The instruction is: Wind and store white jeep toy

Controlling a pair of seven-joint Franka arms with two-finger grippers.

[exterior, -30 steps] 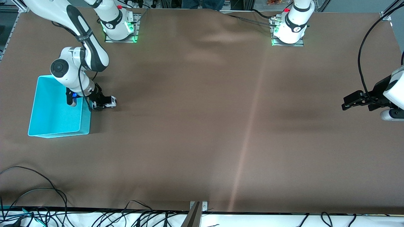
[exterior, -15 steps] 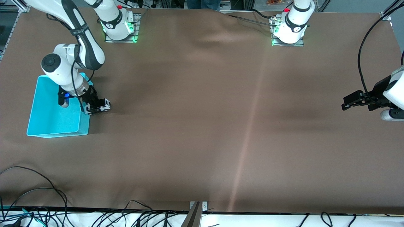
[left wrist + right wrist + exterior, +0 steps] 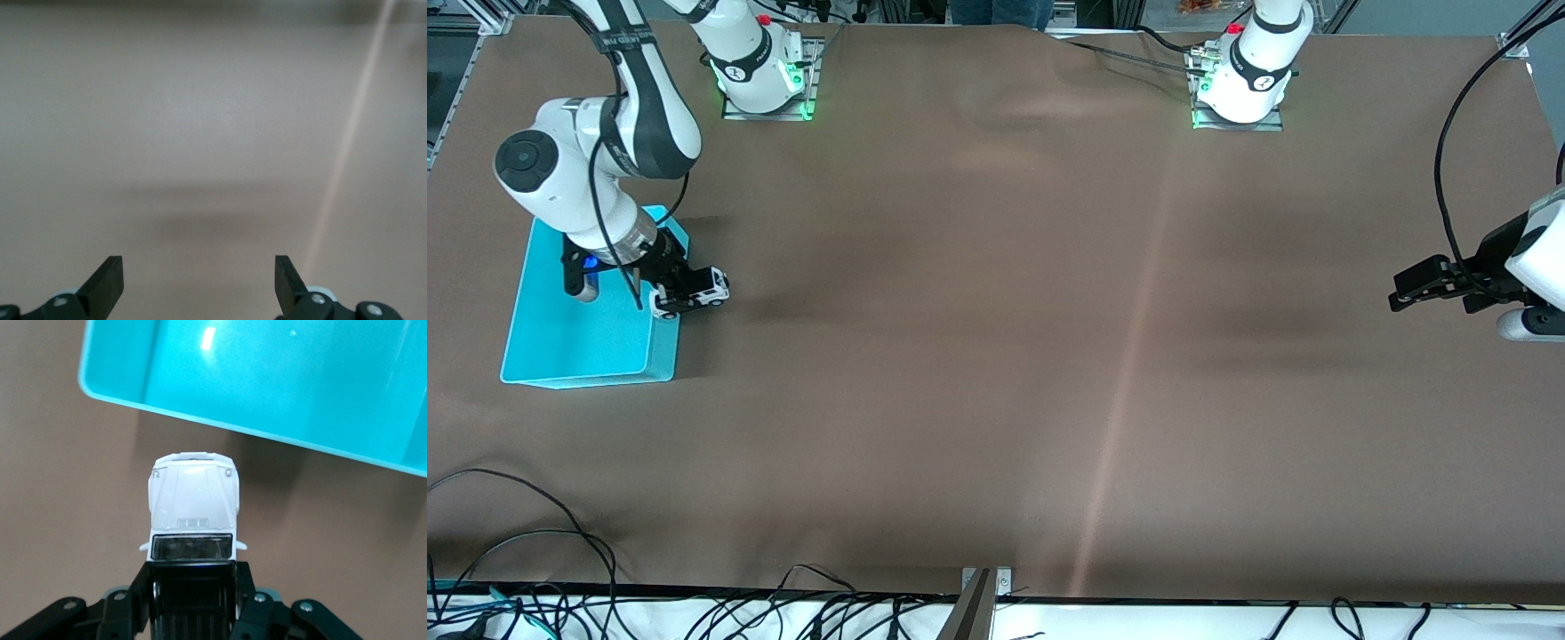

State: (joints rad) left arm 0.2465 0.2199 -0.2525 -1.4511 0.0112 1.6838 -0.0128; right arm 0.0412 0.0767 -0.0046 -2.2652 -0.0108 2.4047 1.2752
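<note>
The white jeep toy (image 3: 699,292), boxy with a black roof and black wheels, is held by its black rear in my right gripper (image 3: 674,291), which is shut on it. It hangs well above the brown cloth, right beside the wall of the turquoise bin (image 3: 578,342) that faces the left arm's end. In the right wrist view the white jeep toy (image 3: 193,500) points at the turquoise bin (image 3: 287,387), with the right gripper (image 3: 193,581) clamped on both sides of its rear. My left gripper (image 3: 1398,297) waits open with nothing in it at the left arm's end; in its own view the left gripper (image 3: 199,280) sees only cloth.
Brown cloth (image 3: 996,356) covers the whole table. Loose black cables (image 3: 534,596) lie along the edge nearest the front camera. A cable (image 3: 1449,178) loops down to the left arm.
My right arm has carried the jeep toward the bin and away from the left arm's end, up to the bin's wall. The left arm has not moved.
</note>
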